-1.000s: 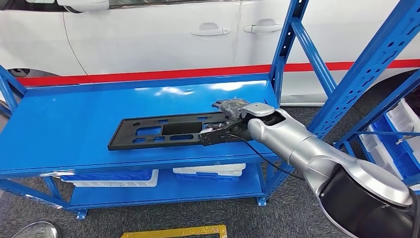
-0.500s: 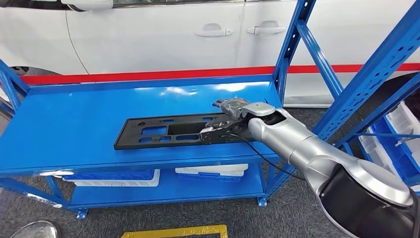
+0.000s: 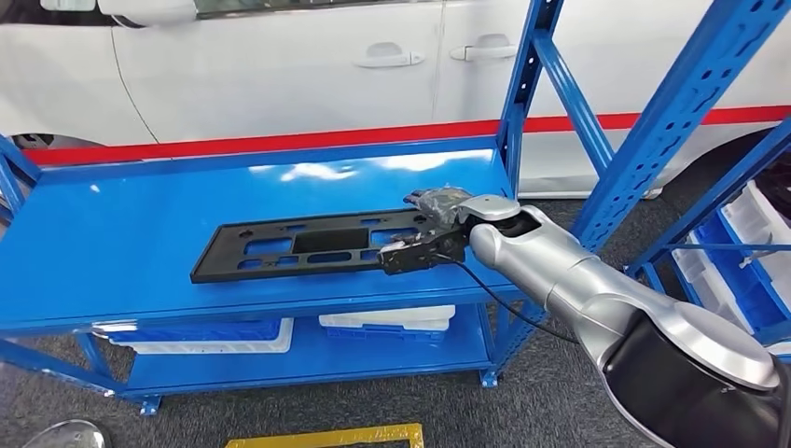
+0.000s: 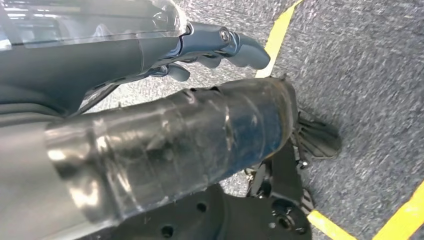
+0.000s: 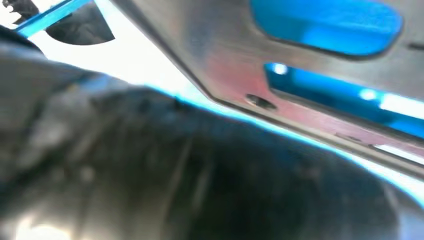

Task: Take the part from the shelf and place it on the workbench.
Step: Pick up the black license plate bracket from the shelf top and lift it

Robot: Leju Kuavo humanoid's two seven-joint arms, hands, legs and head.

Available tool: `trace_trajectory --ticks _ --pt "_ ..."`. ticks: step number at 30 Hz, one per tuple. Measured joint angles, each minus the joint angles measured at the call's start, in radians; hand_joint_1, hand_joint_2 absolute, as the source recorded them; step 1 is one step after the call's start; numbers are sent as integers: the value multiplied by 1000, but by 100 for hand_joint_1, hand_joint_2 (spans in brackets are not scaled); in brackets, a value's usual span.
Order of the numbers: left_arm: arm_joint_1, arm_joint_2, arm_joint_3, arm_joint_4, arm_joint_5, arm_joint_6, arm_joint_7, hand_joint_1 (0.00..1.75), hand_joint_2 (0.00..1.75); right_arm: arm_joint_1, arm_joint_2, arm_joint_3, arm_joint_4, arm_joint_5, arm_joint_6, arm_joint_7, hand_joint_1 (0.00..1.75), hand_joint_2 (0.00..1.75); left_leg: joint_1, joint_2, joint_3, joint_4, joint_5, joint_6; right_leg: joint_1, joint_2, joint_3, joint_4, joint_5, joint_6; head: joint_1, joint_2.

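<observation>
Risk, tipping: part point(image 3: 308, 245) is a long black perforated plate, to be held at one end only; once it leaves the shelf point(image 3: 140, 224) the free far end would likely sag or swing and twist in the grasp.
Risk, snagging: blue upright point(image 3: 522, 93) stands just behind the right hand point(image 3: 434, 233); a careless pull-out could knock the plate or the forearm against it.
Risk, slipping: the coming hold looks shallow, on the plate's edge; a quick lift might let it slide free and drop onto the deck or the floor.
Part, position: lying flat on the upper blue deck, long side across the shelf, near the front edge.
Part vs hand: the plate's right end sits inside the right hand, fingers over its top face and dark parts at its near edge; the rest stretches away to the hand's left.
Right hand, state: open around the plate's end, as far as the head view tells; the wrist view is blurred, with the plate's slots close by.
Left hand point(image 4: 220, 47): hanging over grey carpet, fingers stretched out, holding nothing.
Stage, judged: grasp not yet made, lift not yet done.
</observation>
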Motion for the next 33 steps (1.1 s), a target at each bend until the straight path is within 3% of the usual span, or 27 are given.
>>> trace_trajectory --ticks 3,4,5,6,8,10,11,14,19,25,27,29,30,32,33 --pt "0 0 0 0 2 -2 -13 0 0 1 1 0 0 -1 0 0 0 0 0 0 -89 187 -90 -6 2 -2 -1 -3 2 -8 -1 0" --pt "0 0 1 0 2 -2 -16 0 0 3 1 0 0 -1 0 0 0 0 0 0 -113 236 -102 -6 4 -2 -2 -3 2 -9 0 0" --pt "1 0 1 0 2 -2 -17 0 0 4 1 0 0 -1 0 0 0 0 0 0 -120 247 -94 -4 5 -3 -2 -2 3 -10 -1 0" --pt "1 1 1 0 2 -2 -17 0 0 5 2 0 0 -1 0 0 0 0 0 0 -107 218 -67 -2 6 -3 -2 -2 3 -10 0 0" --pt "2 1 3 0 2 -1 -17 0 0 4 2 0 0 -1 0 0 0 0 0 0 -43 81 2 5 6 -3 0 -1 4 -8 0 0" --pt "1 1 6 0 2 -1 -16 0 0 2 1 0 0 -1 0 0 0 0 -2 -1 2 -21 35 8 11 -3 -2 0 7 -2 0 0" --pt "1 0 6 0 2 -1 -16 0 0 1 1 0 0 -1 0 0 0 0 -4 -2 7 -37 36 6 14 -3 -5 -1 8 -3 0 0" --pt "0 -1 7 0 2 -1 -16 0 0 2 1 0 0 -1 1 -1 0 0 -7 -4 6 -42 41 6 15 -2 -4 -8 15 -7 1 0" --pt "1 0 8 0 0 -2 -22 0 0 1 1 0 0 -1 1 -1 0 0 -9 -6 3 -42 45 16 13 -4 2 -23 24 3 1 0" --pt "0 0 9 0 9 -15 -14 0 0 2 2 0 0 -3 7 -1 0 0 -21 -7 -5 -32 43 34 3 -5 3 -33 34 32 0 0" --pt "0 0 9 0 10 -15 -14 0 0 2 3 0 0 -5 8 -1 0 0 -21 -6 -4 -37 48 46 0 -4 4 -37 36 41 0 0" --pt "0 0 9 0 9 -15 -14 0 0 1 4 0 0 -7 8 -1 0 0 -17 -4 0 -50 60 60 -1 -5 -5 -15 13 45 1 0" --pt "0 0 9 0 8 -15 -14 0 0 2 4 0 0 -8 9 -1 0 0 -15 -2 0 -56 65 65 -1 -5 -23 27 -16 45 1 0" --pt "0 0 9 0 8 -17 -16 0 0 6 4 1 0 -9 10 -1 0 0 -18 0 -4 -57 68 68 1 -5 -81 162 -86 42 1 0" --pt "0 0 9 0 6 -18 -17 0 0 10 4 2 0 -10 10 -1 0 0 -20 0 -6 -56 68 69 2 -4 -106 223 -108 41 1 0"
